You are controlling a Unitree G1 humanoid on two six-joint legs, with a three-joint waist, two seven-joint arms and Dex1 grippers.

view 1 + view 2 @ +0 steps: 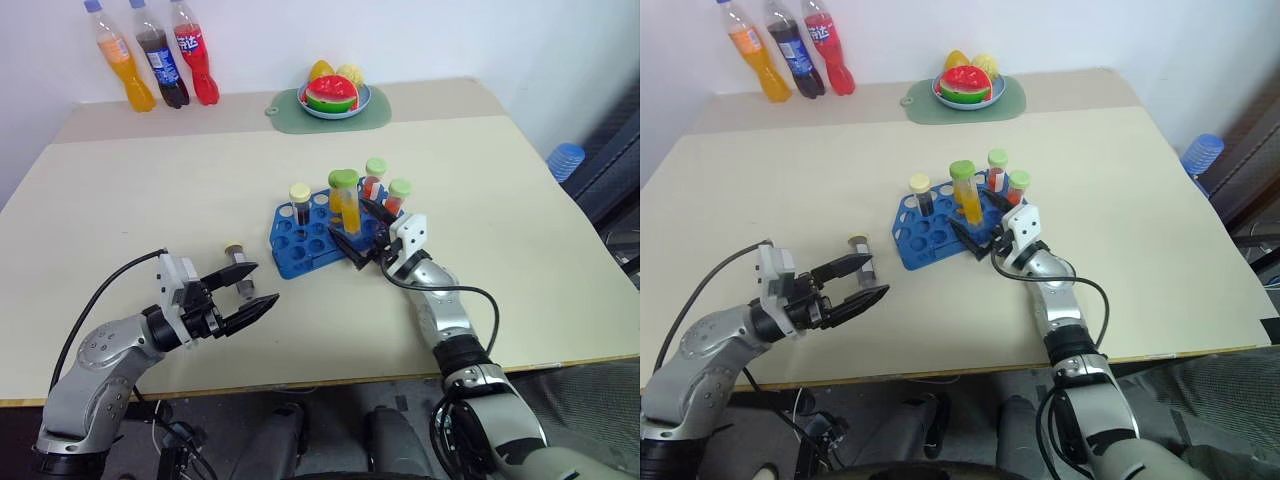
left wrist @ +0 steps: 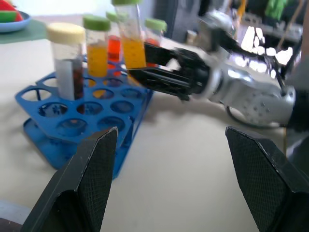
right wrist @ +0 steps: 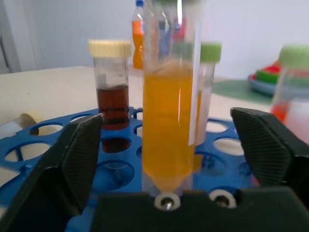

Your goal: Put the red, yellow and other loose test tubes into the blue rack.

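1. Blue rack (image 1: 312,238): stands at mid-table, holding 5 capped tubes upright, among them a dark-filled one with a cream cap (image 1: 300,201).
2. Yellow tube (image 1: 345,203): green-capped, upright, its tip in a rack hole, as the right wrist view shows.
3. Right gripper (image 1: 362,232): fingers spread wide on either side of the yellow tube, gripping nothing. The step in hand is judged to be the release of this tube into the rack.
4. Loose tube (image 1: 238,266): lies flat on the table (image 1: 520,260) left of the rack, just beyond the left gripper.
5. Left gripper (image 1: 243,296): fingers wide apart, empty, held near the table and aimed toward the rack.
6. Next move, as a judgement: the right gripper backs straight off so as not to tip the yellow tube; the left gripper reaches on to the loose tube, closes across its body, and stands it in 1 of the free holes.
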